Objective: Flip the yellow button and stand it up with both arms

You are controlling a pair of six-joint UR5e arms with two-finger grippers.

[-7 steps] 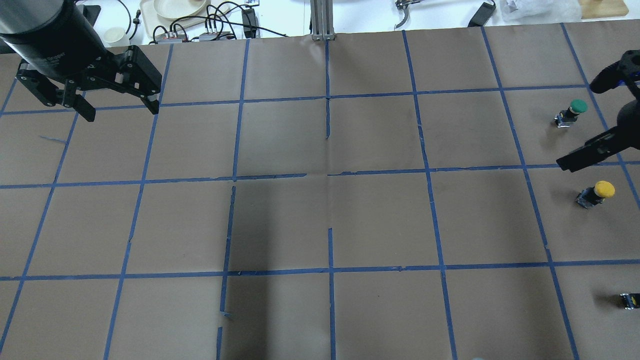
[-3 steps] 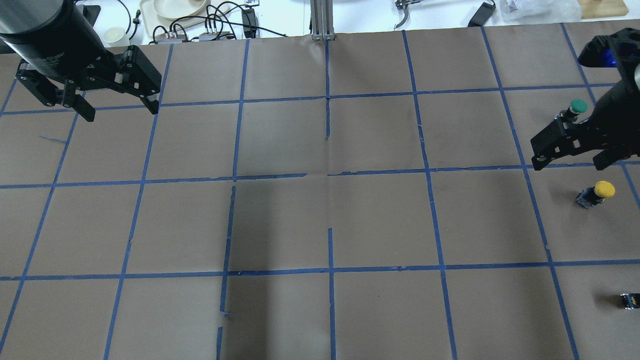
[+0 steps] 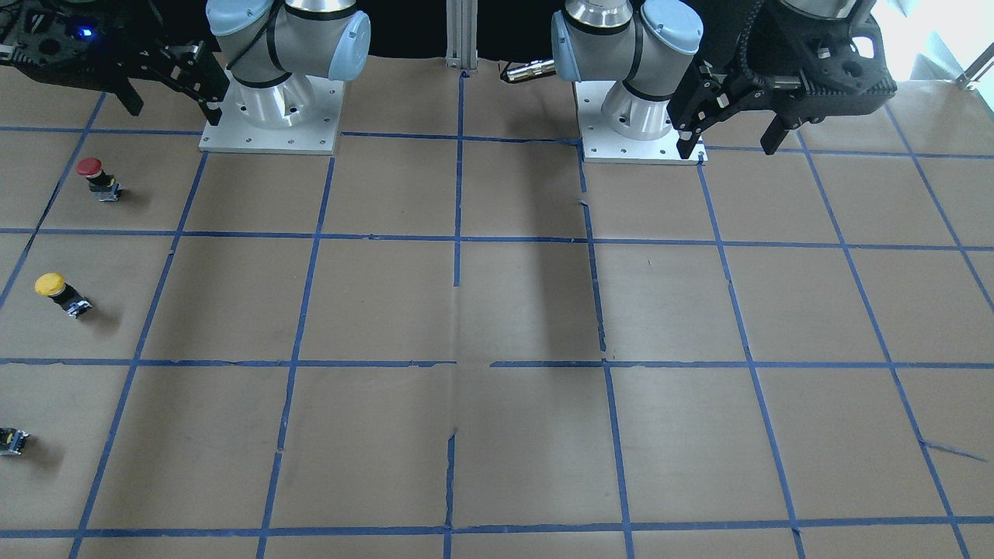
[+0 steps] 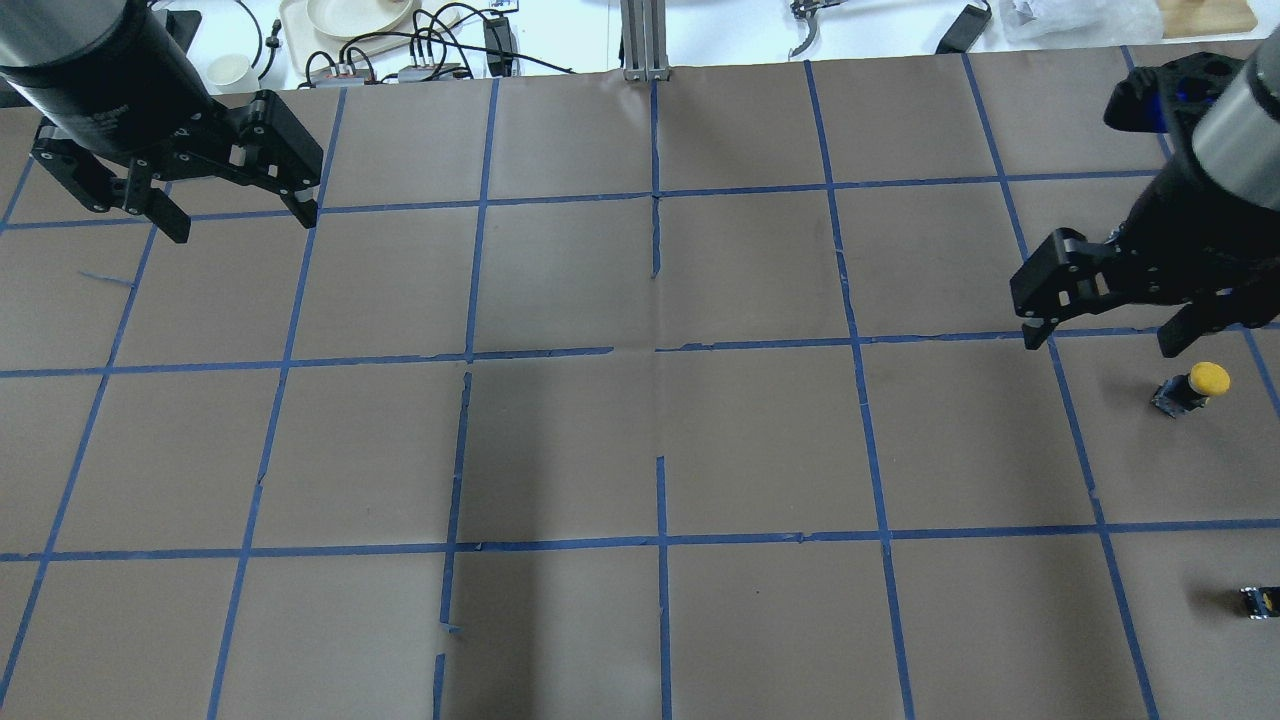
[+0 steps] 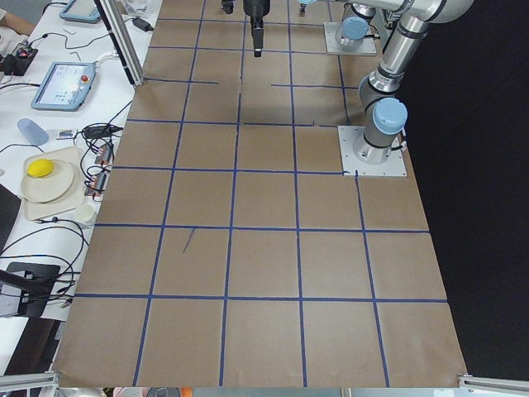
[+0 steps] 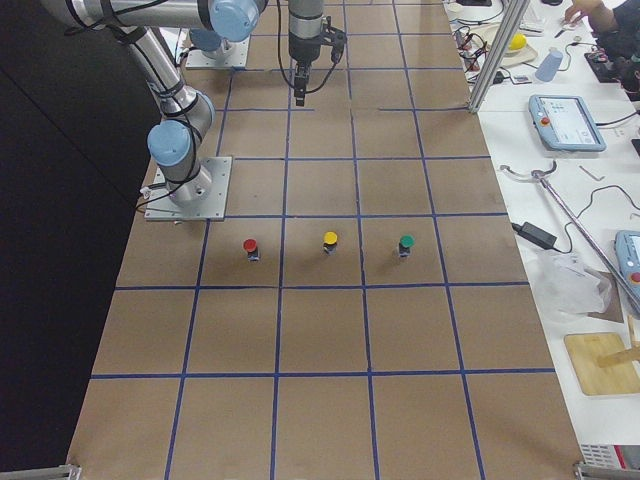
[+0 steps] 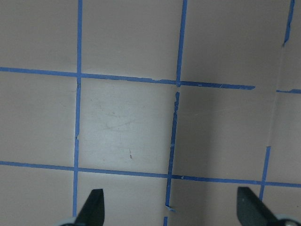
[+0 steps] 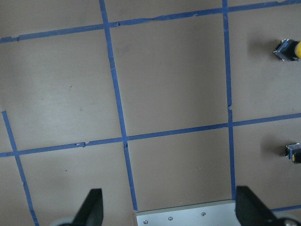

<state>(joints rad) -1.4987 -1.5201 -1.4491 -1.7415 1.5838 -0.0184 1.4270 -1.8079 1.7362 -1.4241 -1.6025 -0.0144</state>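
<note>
The yellow button (image 4: 1196,384) stood cap-up near the right end of the table (image 4: 760,440), between a red button (image 6: 250,247) and a green button (image 6: 406,244). The right gripper (image 4: 1100,345) hung high above the table, jaws wide and empty. The left gripper (image 4: 245,228), likewise spread and empty, hung well apart at the far left.

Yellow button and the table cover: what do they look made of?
Yellow button: cap looks like matte moulded plastic, no glint; body black, likely plastic; base too small to judge. Table cover: probably brown paper, matte, going by creases and small tears; grid lines look like blue tape.
</note>
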